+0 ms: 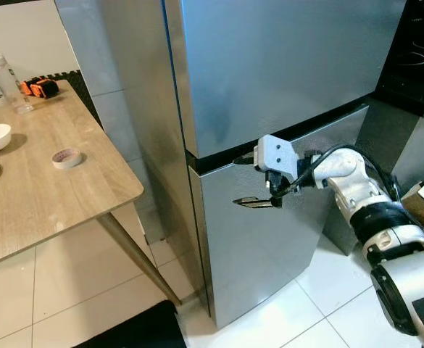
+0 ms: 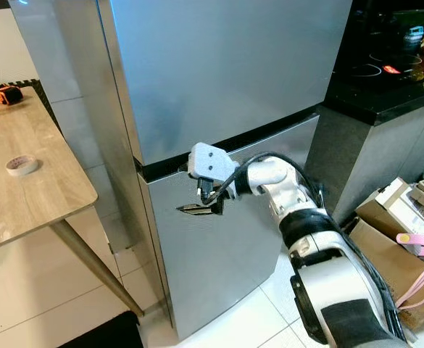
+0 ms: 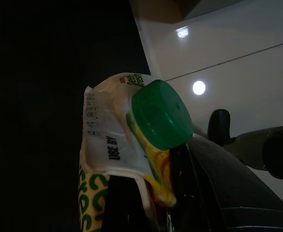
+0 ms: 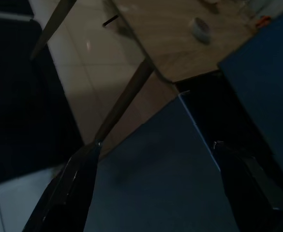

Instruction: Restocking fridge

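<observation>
My left gripper (image 3: 170,193) clamps a green-capped carton (image 3: 131,140) down in the dark, while my right gripper (image 1: 259,181), fingers spread, presses at the seam between the shut fridge (image 1: 269,87) doors, beside the table (image 1: 59,188).

We observe the right arm (image 2: 320,246) extended forward and to the left, wrist level. The right claw (image 1: 259,181) stands with its two black fingers (image 4: 68,193) spread apart. The left claw (image 3: 180,193) is clamped, fingers closed on a held item.
</observation>
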Available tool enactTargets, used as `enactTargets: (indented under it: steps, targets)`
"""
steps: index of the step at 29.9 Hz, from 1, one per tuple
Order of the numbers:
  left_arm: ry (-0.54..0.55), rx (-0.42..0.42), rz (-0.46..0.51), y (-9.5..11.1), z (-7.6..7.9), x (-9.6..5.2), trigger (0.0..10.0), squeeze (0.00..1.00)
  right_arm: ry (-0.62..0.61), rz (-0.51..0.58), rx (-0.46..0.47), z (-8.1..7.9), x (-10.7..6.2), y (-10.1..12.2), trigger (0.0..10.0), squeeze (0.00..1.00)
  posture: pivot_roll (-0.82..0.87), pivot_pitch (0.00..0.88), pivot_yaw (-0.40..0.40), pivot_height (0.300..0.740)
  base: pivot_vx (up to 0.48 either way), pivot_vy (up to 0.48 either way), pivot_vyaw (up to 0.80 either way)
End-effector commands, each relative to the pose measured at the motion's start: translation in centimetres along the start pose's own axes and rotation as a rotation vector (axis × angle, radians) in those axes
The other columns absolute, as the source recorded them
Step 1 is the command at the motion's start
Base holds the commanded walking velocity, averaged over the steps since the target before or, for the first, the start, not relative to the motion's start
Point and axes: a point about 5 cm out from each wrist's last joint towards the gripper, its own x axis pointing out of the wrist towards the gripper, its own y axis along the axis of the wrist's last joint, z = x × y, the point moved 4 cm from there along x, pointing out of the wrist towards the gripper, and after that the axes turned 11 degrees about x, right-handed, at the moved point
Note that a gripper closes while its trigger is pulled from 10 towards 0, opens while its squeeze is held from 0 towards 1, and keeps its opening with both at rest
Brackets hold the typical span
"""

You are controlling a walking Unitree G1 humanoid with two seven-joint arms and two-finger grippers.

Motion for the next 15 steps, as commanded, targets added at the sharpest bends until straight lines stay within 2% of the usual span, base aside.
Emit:
enactTargets:
  steps: [1, 7, 13, 15]
  targets:
    - [-0.036, -0.017, -0.018, -0.8, 1.2, 0.0, 10.0, 0.0, 0.022, -0.022, -0.013, -0.1, -0.1, -0.1, 10.0, 0.0, -0.1, 0.041, -0.013, 0.74, 0.0, 0.0, 0.0]
    - [-0.044, -0.01, -0.017, -0.8, 1.3, 0.1, 10.0, 0.0, 0.099, -0.109, -0.001, -0.6, -0.1, -1.0, 10.0, 0.0, -0.09, 0.025, -0.013, 0.74, 0.0, 0.0, 0.0]
    - [-0.048, -0.006, -0.001, -0.2, 1.4, 0.2, 10.0, 0.0, 0.039, -0.149, -0.027, 0.1, 0.8, -1.0, 10.0, 0.0, -0.09, 0.023, -0.014, 0.74, 0.0, 0.0, 0.0]
    - [-0.047, -0.008, 0.006, 0.0, 1.3, 0.2, 10.0, 0.0, -0.036, -0.189, -0.069, 1.1, 1.0, -0.8, 10.0, 0.0, -0.09, 0.042, -0.01, 0.74, 0.0, 0.0, 0.0]
